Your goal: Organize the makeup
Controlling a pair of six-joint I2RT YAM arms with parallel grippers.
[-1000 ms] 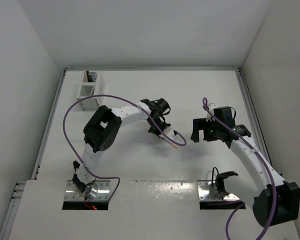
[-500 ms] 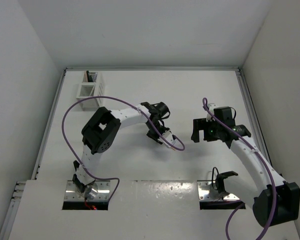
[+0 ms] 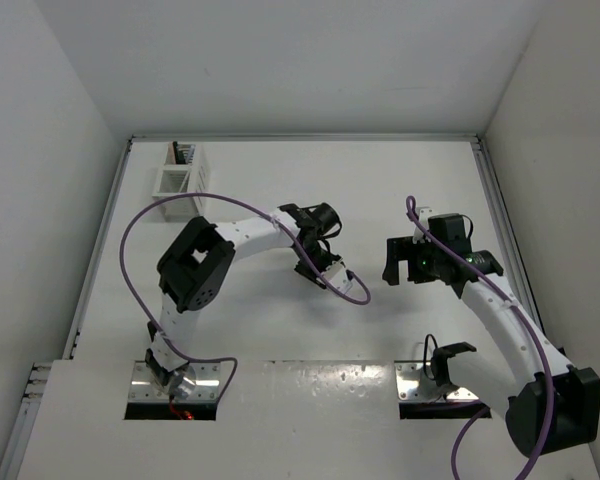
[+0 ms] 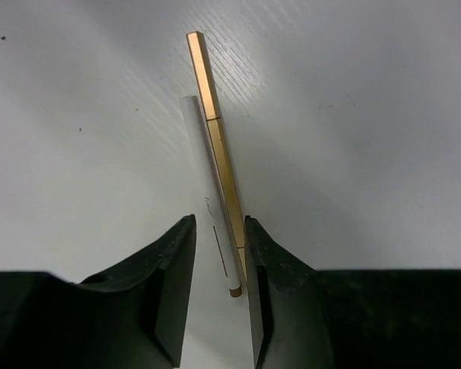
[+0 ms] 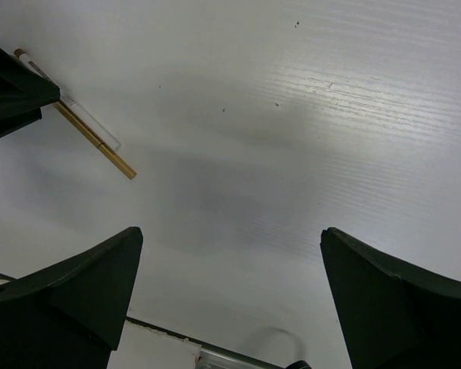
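Observation:
Two makeup sticks lie side by side on the white table: a gold one [image 4: 211, 123] and a white one with a brown end [image 4: 207, 192]. My left gripper [image 4: 219, 223] straddles their near ends, narrowly open. The gold stick runs along the right finger [image 4: 265, 269], and a gap shows between the white stick and the left finger. From above, the left gripper [image 3: 327, 272] is at mid-table, where the purple cable hides most of the sticks. My right gripper [image 5: 230, 238] [image 3: 392, 270] hangs wide open and empty to their right. Its view shows the gold stick [image 5: 100, 146].
A white slotted rack [image 3: 178, 180] stands at the back left of the table, with dark sticks [image 3: 183, 153] upright in its far compartment. A purple cable [image 3: 352, 295] loops beside the left gripper. Walls close in on the table's left, right and back.
The left arm has drawn slightly left and its cable loop has swung over the sticks, which showed to the right of the gripper before. The right arm has not moved.

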